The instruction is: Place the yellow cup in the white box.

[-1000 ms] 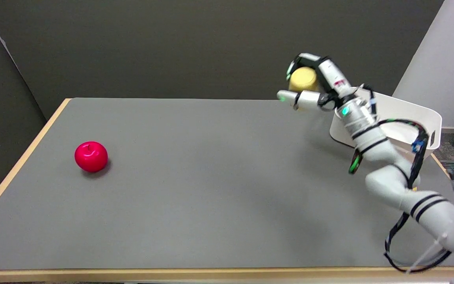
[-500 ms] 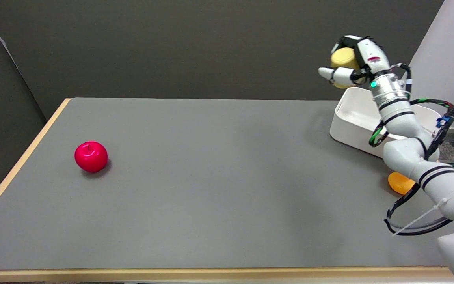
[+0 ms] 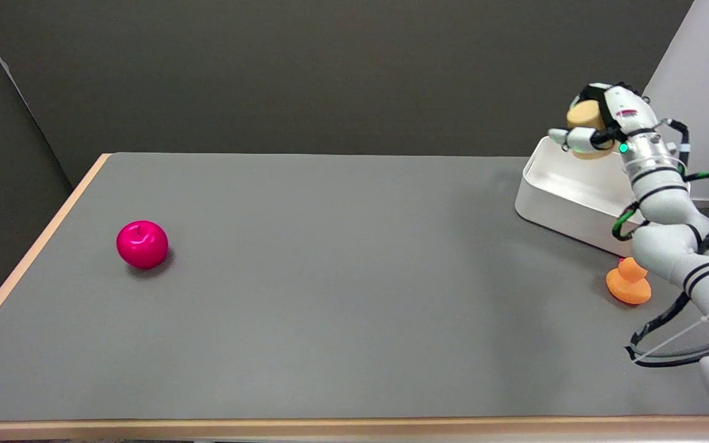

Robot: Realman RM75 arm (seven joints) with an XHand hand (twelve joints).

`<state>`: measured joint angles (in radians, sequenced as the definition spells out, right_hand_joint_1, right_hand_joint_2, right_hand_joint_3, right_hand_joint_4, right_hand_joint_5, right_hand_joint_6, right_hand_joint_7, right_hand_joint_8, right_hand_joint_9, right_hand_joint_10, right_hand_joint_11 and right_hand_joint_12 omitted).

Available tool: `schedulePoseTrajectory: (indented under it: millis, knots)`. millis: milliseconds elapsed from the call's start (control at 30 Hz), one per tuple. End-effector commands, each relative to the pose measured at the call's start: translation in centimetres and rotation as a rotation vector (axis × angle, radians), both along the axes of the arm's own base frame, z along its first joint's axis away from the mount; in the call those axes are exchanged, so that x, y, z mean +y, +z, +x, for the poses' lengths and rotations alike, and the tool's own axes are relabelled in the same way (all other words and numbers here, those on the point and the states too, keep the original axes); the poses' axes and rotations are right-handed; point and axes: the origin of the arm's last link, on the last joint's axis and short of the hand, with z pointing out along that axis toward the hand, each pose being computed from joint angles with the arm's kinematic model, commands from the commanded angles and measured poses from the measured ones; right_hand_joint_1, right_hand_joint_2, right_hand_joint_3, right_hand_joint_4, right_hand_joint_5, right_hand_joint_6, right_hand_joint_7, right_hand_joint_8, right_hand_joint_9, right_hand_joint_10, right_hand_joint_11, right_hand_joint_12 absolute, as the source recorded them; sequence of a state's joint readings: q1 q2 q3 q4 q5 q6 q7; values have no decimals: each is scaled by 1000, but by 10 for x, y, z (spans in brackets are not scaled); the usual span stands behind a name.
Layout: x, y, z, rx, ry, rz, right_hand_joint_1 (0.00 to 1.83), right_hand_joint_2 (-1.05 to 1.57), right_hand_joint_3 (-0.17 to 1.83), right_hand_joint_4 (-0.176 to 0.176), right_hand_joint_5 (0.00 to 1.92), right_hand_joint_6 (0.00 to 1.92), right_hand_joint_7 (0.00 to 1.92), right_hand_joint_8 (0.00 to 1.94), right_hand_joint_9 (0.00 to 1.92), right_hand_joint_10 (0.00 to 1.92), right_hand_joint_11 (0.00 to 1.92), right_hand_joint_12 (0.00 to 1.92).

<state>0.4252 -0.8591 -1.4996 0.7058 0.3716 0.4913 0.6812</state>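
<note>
While the right hand (image 3: 600,126) hangs over the table's far right corner, fingers clamped on the yellow cup (image 3: 585,117), it should descend inside the white box (image 3: 567,197) before its fingers part.

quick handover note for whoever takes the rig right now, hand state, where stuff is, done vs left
Right hand: grips the small yellow plastic cup in the air, above the far end of the white rectangular plastic box.
Box sits at the grey table's far right corner; nothing visible inside it.
Done: cup picked up and carried to the box.
Left: lower it, release inside, withdraw.
Not involved: shiny red apple far left, small orange duck toy near the box.
</note>
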Motion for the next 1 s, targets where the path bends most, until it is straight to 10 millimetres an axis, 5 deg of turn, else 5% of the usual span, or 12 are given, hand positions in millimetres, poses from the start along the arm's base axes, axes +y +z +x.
schedulePoseTrajectory:
  millis: [33,333,400,433,467,533,767,933,1000]
  knots:
    - [43,27,-45,23,-102,-83,1336,1155,165,-150,575,1587,807,1263,788,1443,726,1659]
    - [40,16,-56,-97,-56,-20,1333,1159,166,-146,557,1564,795,1284,779,1430,710,1666]
    - [37,11,-58,-136,-38,-1,1244,1120,336,-19,377,1091,640,1420,671,1164,563,1691]
    - [35,9,-58,-150,-30,11,1093,969,652,4,298,1033,583,1052,599,1146,495,1651]
    - [34,7,-58,-155,-26,22,944,826,934,29,221,923,506,703,509,1094,404,1576]
    - [30,0,-55,-149,-9,54,768,694,1029,75,135,397,254,384,255,764,113,1212]
    - [22,-20,-47,-138,55,147,805,669,1023,92,92,366,156,289,121,632,17,1016]
    - [18,-33,-36,-149,122,205,679,609,856,102,49,317,18,62,-1,76,-1,141]
    - [15,-39,-30,-147,139,227,647,602,792,98,35,265,-1,-1,-1,-1,-1,-1]
